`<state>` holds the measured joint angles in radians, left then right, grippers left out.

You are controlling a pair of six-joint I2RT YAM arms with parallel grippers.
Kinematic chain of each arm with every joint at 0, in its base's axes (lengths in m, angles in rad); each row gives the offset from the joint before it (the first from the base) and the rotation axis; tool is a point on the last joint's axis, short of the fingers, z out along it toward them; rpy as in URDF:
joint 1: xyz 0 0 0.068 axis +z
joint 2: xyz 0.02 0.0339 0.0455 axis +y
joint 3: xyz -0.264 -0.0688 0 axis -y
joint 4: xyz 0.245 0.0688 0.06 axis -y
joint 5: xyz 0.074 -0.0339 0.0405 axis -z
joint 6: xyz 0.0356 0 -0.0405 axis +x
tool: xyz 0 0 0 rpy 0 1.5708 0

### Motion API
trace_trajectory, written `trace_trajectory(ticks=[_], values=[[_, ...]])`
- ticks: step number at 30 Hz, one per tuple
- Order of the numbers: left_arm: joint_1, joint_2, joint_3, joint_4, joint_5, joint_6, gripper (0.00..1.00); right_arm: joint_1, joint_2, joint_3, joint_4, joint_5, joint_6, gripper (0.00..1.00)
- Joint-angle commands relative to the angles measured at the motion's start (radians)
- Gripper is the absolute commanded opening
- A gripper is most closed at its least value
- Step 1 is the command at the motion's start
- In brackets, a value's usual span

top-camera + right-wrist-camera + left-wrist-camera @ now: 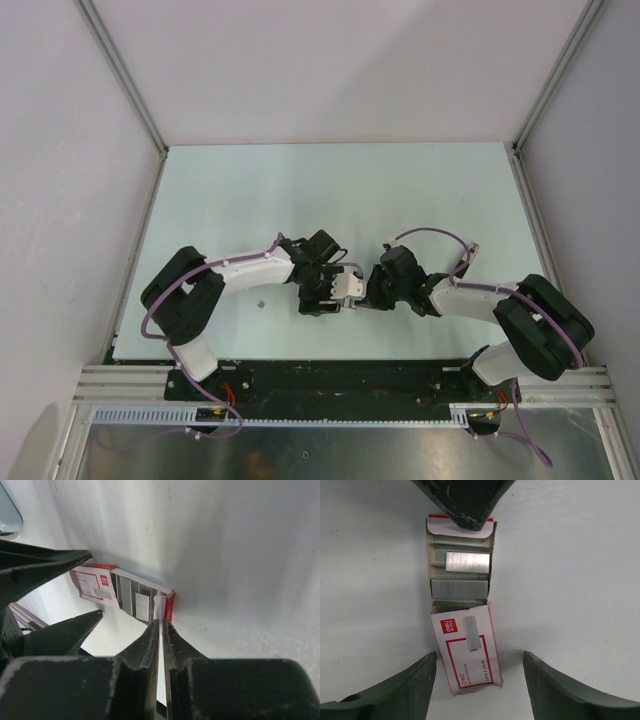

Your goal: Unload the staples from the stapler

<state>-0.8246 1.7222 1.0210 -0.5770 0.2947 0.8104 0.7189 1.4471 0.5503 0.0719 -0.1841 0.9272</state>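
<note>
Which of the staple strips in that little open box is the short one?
The bright, shiny strip, second from the tray's red-edged end. The other strips span the full width of the box and look duller.

The pale table (330, 190) bears an open red-and-white staple box (467, 650), staples (459, 589) showing, and a small dark speck (260, 302).

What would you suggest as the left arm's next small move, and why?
Probably close the left jaws on the printed sleeve: they straddle it, open, while the right jaws pinch the staple tray by its far flap, so the two could slide apart.
</note>
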Motion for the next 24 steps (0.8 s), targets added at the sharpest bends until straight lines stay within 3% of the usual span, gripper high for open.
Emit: trace_trajectory(ticks=[1,13,24], values=[[-0.012,-0.014,-0.043,0.041,-0.008,0.042,0.72,0.008,-0.01,0.031,-0.007,0.018,0.002,0.1],[-0.012,-0.028,-0.07,0.064,-0.021,0.021,0.66,-0.02,-0.117,0.014,-0.089,0.018,-0.005,0.16],[-0.012,-0.027,-0.062,0.072,-0.026,0.009,0.68,-0.048,-0.041,-0.034,0.005,-0.021,0.001,0.19]])
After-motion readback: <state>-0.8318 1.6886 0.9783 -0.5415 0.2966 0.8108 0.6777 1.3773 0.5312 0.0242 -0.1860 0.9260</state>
